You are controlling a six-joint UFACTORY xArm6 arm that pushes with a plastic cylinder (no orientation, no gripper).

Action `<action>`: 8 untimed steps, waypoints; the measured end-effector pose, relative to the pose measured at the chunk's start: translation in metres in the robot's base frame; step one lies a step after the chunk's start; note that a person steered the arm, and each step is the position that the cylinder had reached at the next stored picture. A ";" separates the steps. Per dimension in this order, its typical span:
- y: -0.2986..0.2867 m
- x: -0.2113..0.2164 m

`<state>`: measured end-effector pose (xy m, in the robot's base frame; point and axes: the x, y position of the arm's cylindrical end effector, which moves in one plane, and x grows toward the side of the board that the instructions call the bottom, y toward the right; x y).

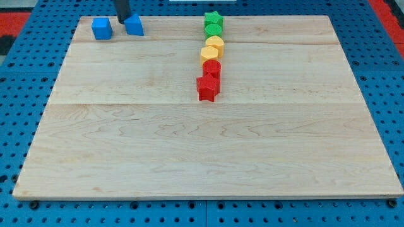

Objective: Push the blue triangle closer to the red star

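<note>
Rod enters from the view's top edge, upper left corner of the board; my tip [124,21] down at the board surface, touching or just short of the blue triangle [134,25] on its left side, wedged in the gap between the triangle and the blue cube [101,28]. No pincer on this rig, just the bare rod, so nothing to call wide, narrow or holding. Blue triangle near the top edge of the wooden board [189,151], just right of the tip; blue cube just left of the tip, apart from the triangle. Red star [207,88] well to the right and lower, near board centre, well apart from the triangle. Star at the bottom of a tight column running up toward the view's top: red block [212,68] touching the star's upper edge, shape hard to make out; yellow block [209,55] above it; second yellow block [215,44], looks heart-shaped; green block [214,29]; green star [213,19] at the top, close to the board's far edge. Column members touching or nearly so, leaning slightly right toward the top. Board made of light wood planks, lying on a blue perforated table [25,75]. Red patches of surface visible at the view's top corners, beyond the blue table.
</note>
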<state>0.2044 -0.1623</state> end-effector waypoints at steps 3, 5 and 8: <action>0.036 0.058; 0.040 0.119; 0.003 0.138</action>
<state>0.3424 -0.1593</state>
